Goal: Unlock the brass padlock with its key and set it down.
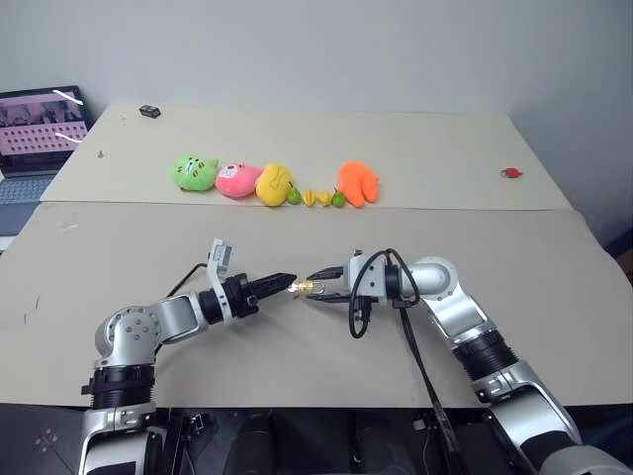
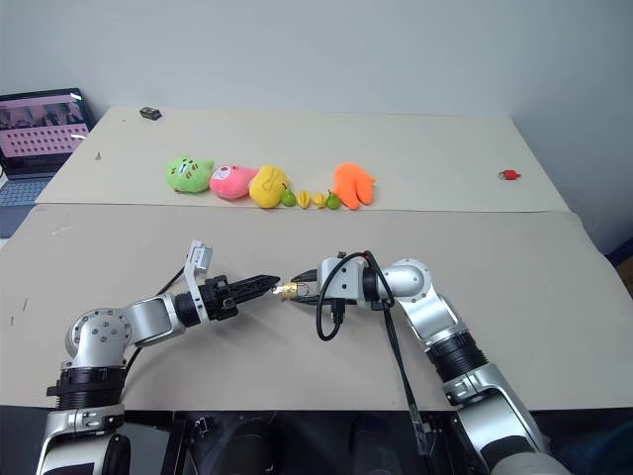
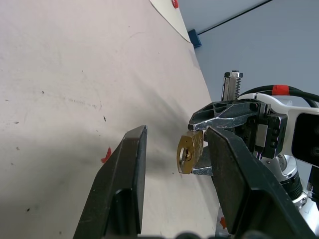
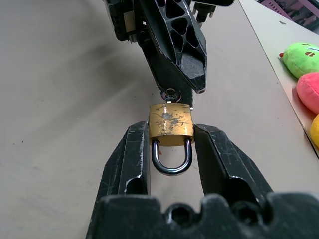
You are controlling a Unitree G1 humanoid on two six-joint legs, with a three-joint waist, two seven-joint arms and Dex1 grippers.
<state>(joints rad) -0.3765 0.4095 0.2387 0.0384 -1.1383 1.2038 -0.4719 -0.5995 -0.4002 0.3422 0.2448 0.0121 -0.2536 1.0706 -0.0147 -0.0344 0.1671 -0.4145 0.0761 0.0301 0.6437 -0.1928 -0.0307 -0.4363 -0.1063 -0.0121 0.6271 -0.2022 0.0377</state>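
With the right gripper (image 1: 321, 282): pinches the small shiny brass padlock (image 4: 171, 122) by its two narrow sides, jaws narrowed to the body's width. Holds it off the pale beige tabletop (image 1: 297, 376), between the two arms. Keeps the thin silvery shackle loop (image 4: 172, 162) turned back toward its own wrist and seated in the body, so locked by the look of it. Presents the keyhole end outward, straight at the other arm, probably so that a key can be worked from that side without crossing the holding fingers.

With the left gripper (image 1: 282, 284): points level at that keyhole end, black fingers partly apart with a clear gap, closed on nothing that can be made out. Stands just short of the lock, tips close to a small silvery key head (image 4: 171, 94) that seems to stick out of the keyhole; cannot tell whether touching it. Looks placed to pinch that key head and twist, with the right gripper serving as a vise against the turn.

Judged as mid-task: key apparently inserted, turn not yet made, setting down yet to come. Calls for a fine, centred closing on a very small flat piece. Risks slipping off, or rotating the lock within its slim hold on smooth metal. Leaves the row of bright plush toys (image 1: 272, 183) well apart toward the back, out of the way.
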